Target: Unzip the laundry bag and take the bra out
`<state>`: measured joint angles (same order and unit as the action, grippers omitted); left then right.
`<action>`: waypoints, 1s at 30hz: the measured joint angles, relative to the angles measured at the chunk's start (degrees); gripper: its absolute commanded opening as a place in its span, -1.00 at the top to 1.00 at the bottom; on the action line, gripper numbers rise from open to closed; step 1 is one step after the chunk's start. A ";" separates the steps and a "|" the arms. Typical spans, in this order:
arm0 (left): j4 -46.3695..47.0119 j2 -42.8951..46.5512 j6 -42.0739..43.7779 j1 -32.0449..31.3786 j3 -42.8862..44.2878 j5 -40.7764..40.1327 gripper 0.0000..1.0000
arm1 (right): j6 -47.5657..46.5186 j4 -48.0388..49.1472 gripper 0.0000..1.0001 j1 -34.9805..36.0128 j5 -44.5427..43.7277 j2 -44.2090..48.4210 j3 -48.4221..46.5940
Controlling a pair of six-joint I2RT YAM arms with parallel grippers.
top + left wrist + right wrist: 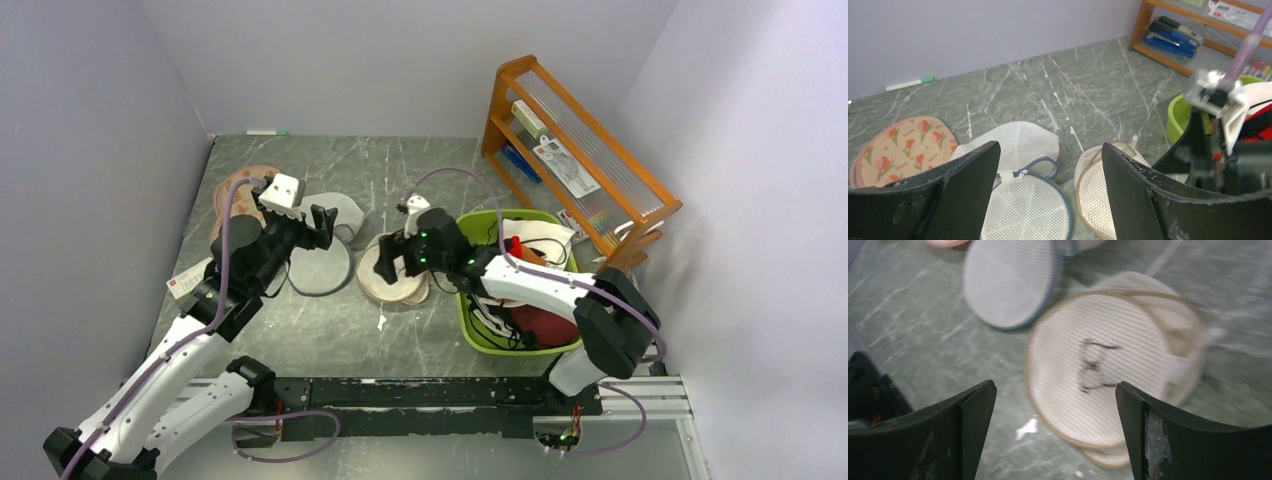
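The round cream-beige mesh laundry bag [398, 283] lies flat in the middle of the table, its dark spectacles-like mark facing up in the blurred right wrist view [1098, 375]. A second cream rim shows under its edge. My right gripper [388, 262] hovers just above the bag, open and empty [1055, 387]. My left gripper [322, 225] is open and empty [1049, 147], above the white bag. A small bright red garment, the bra [514, 246], shows in the green bin, partly hidden by my right arm.
A white mesh bag with a grey disc [320, 265] lies left of the cream bag. A pink patterned bag [240, 190] lies far left. The green bin [470, 320] holds white cloth [540, 240] and maroon cloth [545, 322]. A wooden rack [575, 140] stands back right.
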<state>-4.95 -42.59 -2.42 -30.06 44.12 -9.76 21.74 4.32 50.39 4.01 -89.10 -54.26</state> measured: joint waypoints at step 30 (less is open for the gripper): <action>-0.94 -3.72 -0.37 2.23 2.95 2.19 -1.00 | -17.66 -15.06 -1.00 -25.22 -22.73 75.80 -1.31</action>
<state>-5.89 -46.30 -2.79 -27.83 47.07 -7.57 4.08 -10.74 25.17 -18.72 -13.30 -55.57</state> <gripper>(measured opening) 0.995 0.997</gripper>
